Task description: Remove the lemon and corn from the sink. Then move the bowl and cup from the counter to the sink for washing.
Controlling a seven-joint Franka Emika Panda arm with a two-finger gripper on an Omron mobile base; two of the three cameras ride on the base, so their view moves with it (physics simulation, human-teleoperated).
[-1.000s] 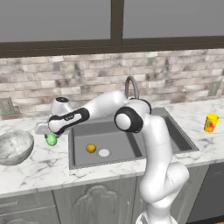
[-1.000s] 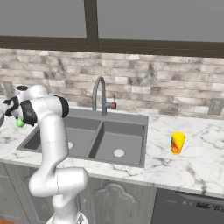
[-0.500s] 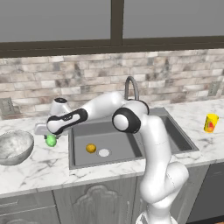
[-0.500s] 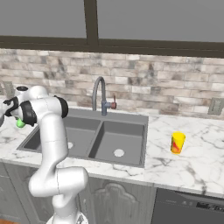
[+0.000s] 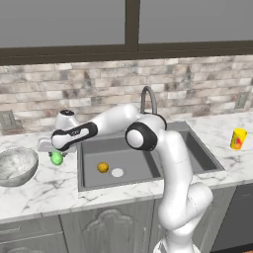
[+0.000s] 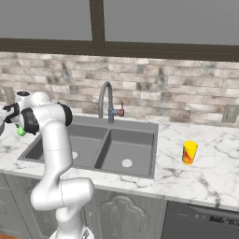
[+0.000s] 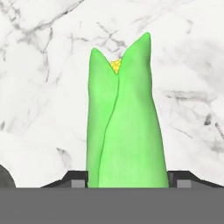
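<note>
My gripper (image 5: 56, 153) is shut on the bright green corn (image 5: 57, 158), holding it just above the marble counter left of the sink (image 5: 94, 148). In the hand view the corn (image 7: 124, 131) stands between my fingertips with yellow kernels showing at its tip. The right base view has the corn (image 6: 21, 132) at the far left. The orange-yellow lemon (image 5: 102, 167) lies in the left basin beside the drain. The speckled grey bowl (image 5: 17, 165) sits on the counter just left of the corn. The yellow cup (image 5: 238, 139) stands on the counter right of the sink (image 6: 133, 144).
A curved grey faucet (image 5: 148, 96) rises behind the sink. The brick wall runs along the back of the counter, with an outlet (image 5: 9, 120) at the left. My arm stretches across the left basin.
The gripper with the corn has drifted slightly left and down toward the counter. Nothing else has moved.
</note>
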